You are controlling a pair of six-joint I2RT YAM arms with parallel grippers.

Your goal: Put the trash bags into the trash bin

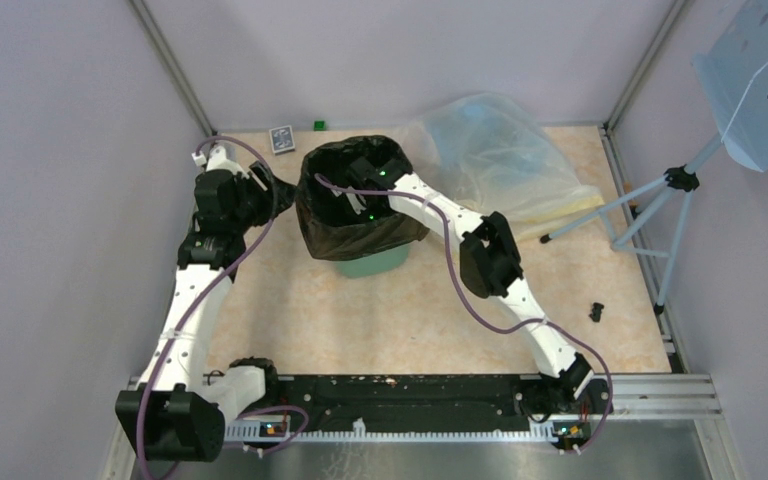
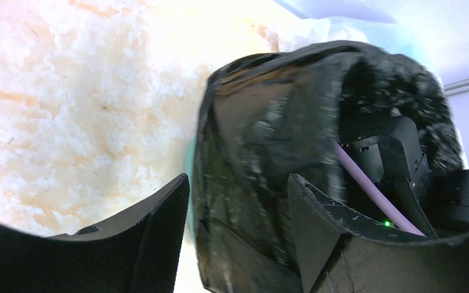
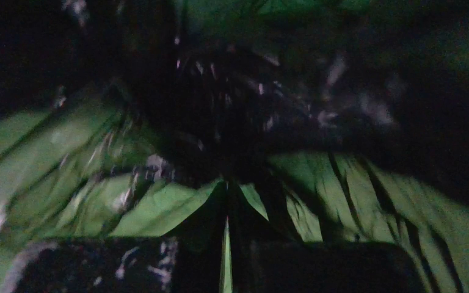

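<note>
Top view evenly lit and sharp with soft shadows, left wrist view overexposed across the upper left, tabletop washed out, black bag smeared by motion blur, right wrist view very dim, green-tinted, blurred throughout.

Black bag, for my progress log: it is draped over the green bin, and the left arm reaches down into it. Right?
No. The top view shows the right arm reaching into the bag; the left gripper is outside it. It does drape the green bin.
</note>
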